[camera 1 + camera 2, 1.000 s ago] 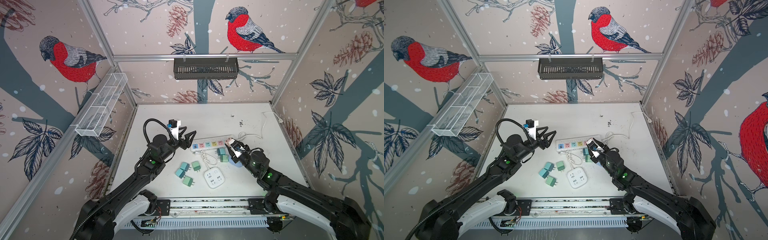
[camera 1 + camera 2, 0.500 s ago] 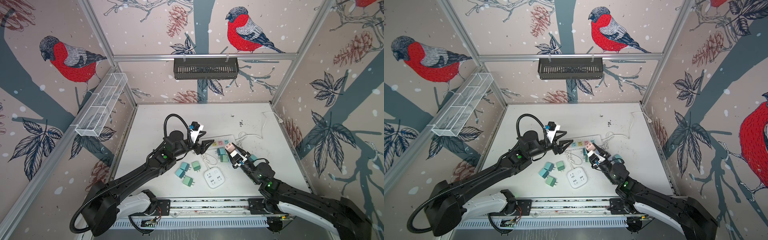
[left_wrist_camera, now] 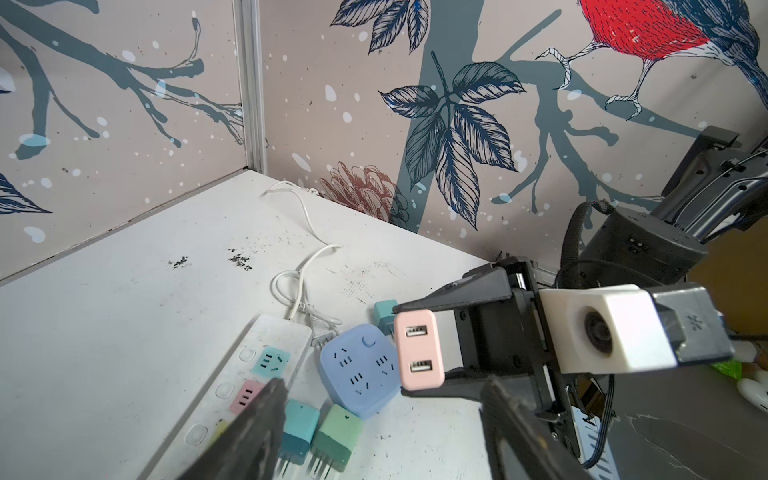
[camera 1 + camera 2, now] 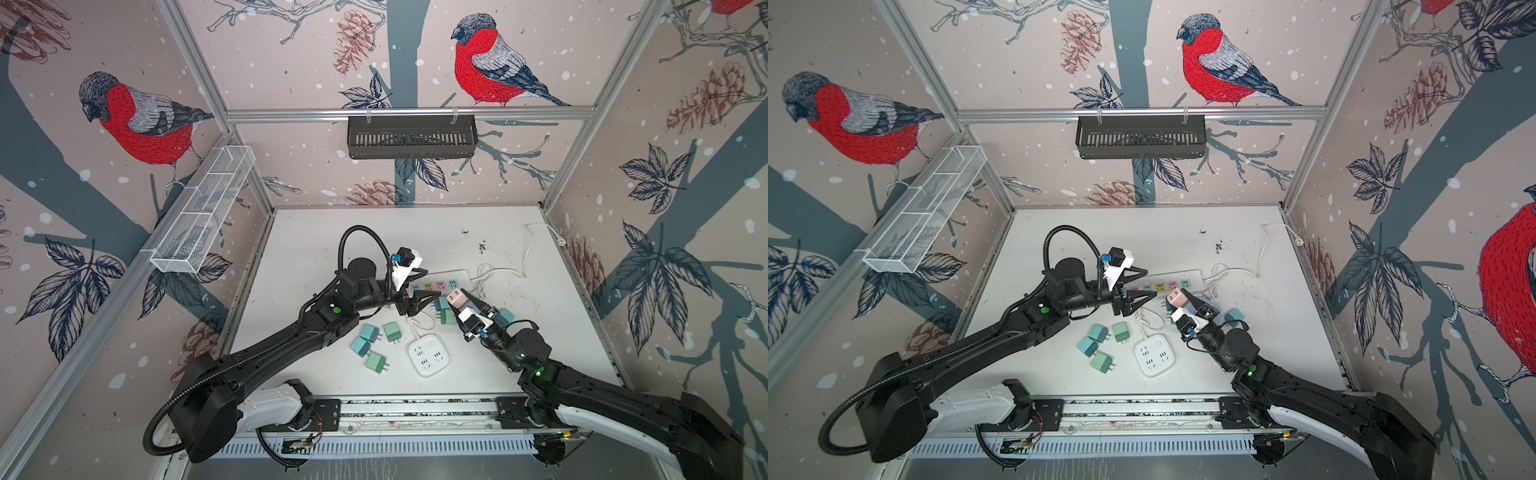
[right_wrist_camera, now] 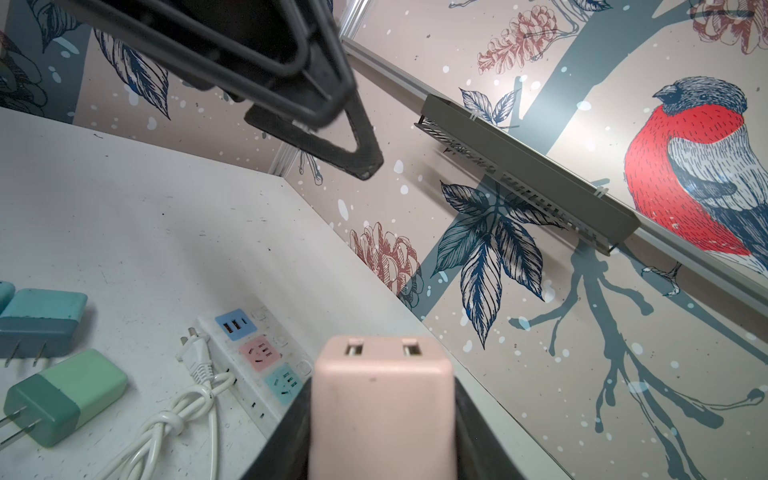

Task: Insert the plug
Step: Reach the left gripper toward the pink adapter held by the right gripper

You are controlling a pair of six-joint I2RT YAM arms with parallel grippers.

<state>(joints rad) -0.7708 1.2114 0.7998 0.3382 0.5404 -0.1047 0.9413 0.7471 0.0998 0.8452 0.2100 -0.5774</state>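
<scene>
Plug (image 4: pixel 456 297) above scuffed white tabletop (image 4: pixel 332 232); bird-wallpaper walls (image 4: pixel 415 50).

Bright, even light; soft shadows.

Lying on scuffed white table (image 4: pixel 332 232): strip (image 4: pixel 440 279), white cube (image 4: pixel 428 356), blue cube (image 3: pixel 357 370), loose chargers (image 4: pixel 376 362), knotted cord (image 5: pixel 166 417).

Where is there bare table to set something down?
Bare table lies between the power strip and the back wall, and along the right wall. Crowded: the middle, around the strip, the loose chargers and the white socket block.
</scene>
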